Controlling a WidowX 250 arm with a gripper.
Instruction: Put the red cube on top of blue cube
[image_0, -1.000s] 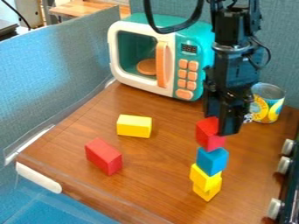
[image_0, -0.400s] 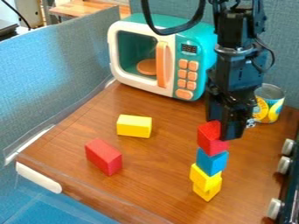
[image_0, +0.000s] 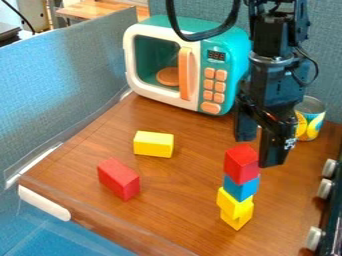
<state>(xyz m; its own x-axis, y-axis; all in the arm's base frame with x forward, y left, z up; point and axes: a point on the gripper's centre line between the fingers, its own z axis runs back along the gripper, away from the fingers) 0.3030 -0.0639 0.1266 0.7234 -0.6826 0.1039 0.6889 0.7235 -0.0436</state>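
Observation:
My gripper hangs over the right part of the table, its two fingers spread apart, one behind and one to the right of the red cube's upper part. The red cube rests on top of the blue cube, slightly turned relative to it. Beneath the blue cube, two yellow blocks form the lower part of the stack.
A red block and a yellow block lie to the left on the wooden table. The toy microwave stands at the back, a can behind the gripper at right, and knobs line the right edge.
The gripper has shifted a little right and its fingers have opened, letting go of the red cube. The cube has come down and covers more of the blue cube.

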